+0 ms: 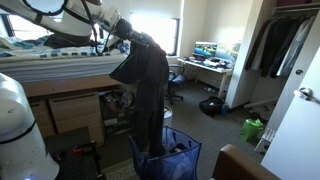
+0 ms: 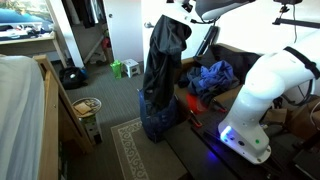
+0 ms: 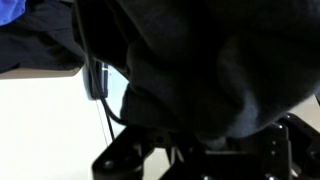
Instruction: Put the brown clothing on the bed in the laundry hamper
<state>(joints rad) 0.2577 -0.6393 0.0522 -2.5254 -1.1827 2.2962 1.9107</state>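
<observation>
Wrist view is mostly dark cloth, fingers buried in it. In both exterior views the garment [image 1: 146,85] hangs from the gripper [image 1: 124,38], evidently clamped on it, hem reaching the hamper [image 1: 186,160]. Transfer step; next, lower and let go.

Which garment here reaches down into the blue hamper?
The dark garment hanging from the pincer; its lower end dips into the hamper, while the closet clothes hang apart.

Garment [image 1: 142,85] hangs into hamper [image 1: 165,155], blocking part of its mouth; entry from above only beside cloth. Bed frame [image 1: 60,85] close alongside, robot base [image 2: 250,110] opp. Floor [image 1: 195,125] twd desk [image 1: 205,68] open.
</observation>
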